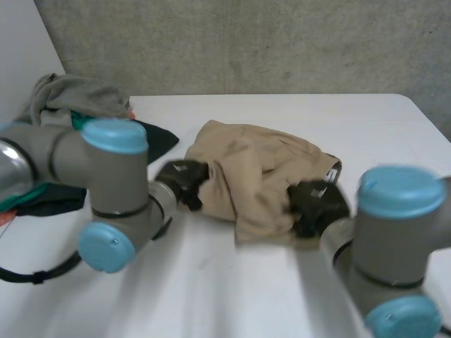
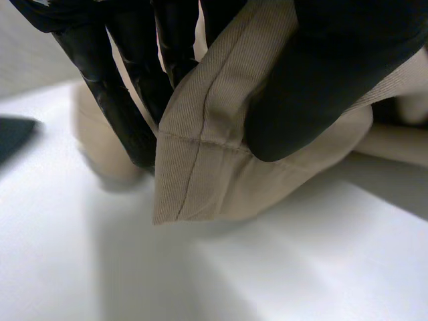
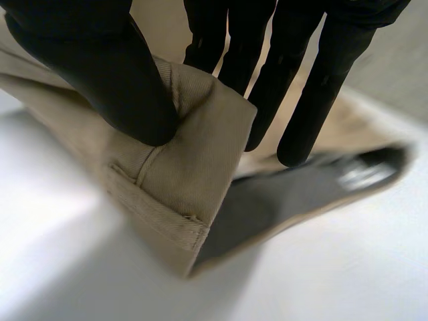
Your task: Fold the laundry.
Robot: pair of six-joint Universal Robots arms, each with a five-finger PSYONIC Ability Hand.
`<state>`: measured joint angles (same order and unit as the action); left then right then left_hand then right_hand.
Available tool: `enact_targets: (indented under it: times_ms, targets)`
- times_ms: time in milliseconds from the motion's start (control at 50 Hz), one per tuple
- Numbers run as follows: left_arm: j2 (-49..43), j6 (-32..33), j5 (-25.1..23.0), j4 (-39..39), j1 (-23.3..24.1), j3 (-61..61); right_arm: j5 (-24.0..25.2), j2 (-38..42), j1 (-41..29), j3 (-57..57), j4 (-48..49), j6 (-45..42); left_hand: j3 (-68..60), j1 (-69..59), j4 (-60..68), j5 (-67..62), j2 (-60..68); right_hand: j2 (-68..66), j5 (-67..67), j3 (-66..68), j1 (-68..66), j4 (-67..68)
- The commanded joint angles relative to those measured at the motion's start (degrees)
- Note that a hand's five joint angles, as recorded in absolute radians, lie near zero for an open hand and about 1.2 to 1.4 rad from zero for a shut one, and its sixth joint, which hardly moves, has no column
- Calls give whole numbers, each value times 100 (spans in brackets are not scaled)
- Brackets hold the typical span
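A crumpled tan garment (image 1: 257, 172) lies in the middle of the white table (image 1: 211, 282). My left hand (image 1: 183, 182) is at its left edge; in the left wrist view the thumb (image 2: 314, 87) and fingers (image 2: 134, 100) pinch a hemmed corner of the tan cloth (image 2: 200, 167). My right hand (image 1: 317, 204) is at the garment's near right corner; in the right wrist view its thumb (image 3: 100, 73) presses a seamed corner of the tan cloth (image 3: 180, 180) against the fingers (image 3: 307, 87), and the cloth's dark inner lining shows below.
A pile of other laundry (image 1: 70, 105), grey on top with dark and teal pieces under it, sits at the table's far left behind my left arm. A concrete wall (image 1: 282, 42) stands behind the table.
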<state>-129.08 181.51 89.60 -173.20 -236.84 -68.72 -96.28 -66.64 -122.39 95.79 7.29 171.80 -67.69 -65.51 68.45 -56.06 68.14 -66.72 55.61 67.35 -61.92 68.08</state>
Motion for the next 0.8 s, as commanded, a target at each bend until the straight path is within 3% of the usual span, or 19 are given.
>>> enact_targets:
  times_ms: [20, 100, 220, 320, 460, 540, 600, 620, 720, 800]
  targets:
    - [2393, 929, 365, 252, -380, -607, 416, -1421, 1093, -683, -745, -1560, -1231, -1449, 1155, -1394, 1186, -1328, 1439, 1265, -1808, 1192]
    - [3599, 1781, 49, 269, -477, -906, 725, -1773, 1392, -1395, -1535, -2151, -1231, -1449, 1155, -1394, 1186, -1328, 1439, 1265, -1808, 1192]
    - [3812, 2907, -153, 874, -565, -941, 1111, -1652, 1885, -2152, -2960, -2563, -1231, -1449, 1155, -1394, 1186, -1328, 1439, 1265, -1808, 1192]
    - [2927, 3312, -224, 1420, -521, -696, 1516, -836, 1737, -2555, -3462, -3310, -1231, -1449, 1155, -1394, 1186, -1328, 1439, 1265, -1808, 1192]
    - [1414, 3479, -198, 920, -486, 419, 999, 597, 1490, -3512, -3314, -3645, -1231, -1449, 1155, -1394, 1186, -1328, 1439, 1265, -1808, 1192]
    - [570, 3751, -153, 262, -521, 1851, 445, 1450, 1367, -4961, -2761, -3628, -1231, -1449, 1155, -1394, 1186, -1328, 1439, 1265, -1808, 1192]
    - [296, 3945, -259, -721, -556, 2994, 189, 1820, 1244, -6219, -1629, -3479, -1231, -1449, 1155, -1394, 1186, -1328, 1439, 1265, -1808, 1192]
    - [279, 3945, -320, -1420, -573, 3379, 137, 1821, 1218, -6596, -834, -3322, -1231, -1449, 1155, -1394, 1186, -1328, 1439, 1265, -1808, 1192]
    - [507, 3691, -391, -3604, -731, 3576, 285, 1374, 1156, -6118, 1693, -2802, -1231, -1449, 1155, -1394, 1186, -1328, 1439, 1265, -1808, 1192]
    - [621, 3480, -286, -3679, -758, 3375, 689, 978, 1112, -5177, 2873, -2784, -1231, -1449, 1155, -1394, 1186, -1328, 1439, 1265, -1808, 1192]
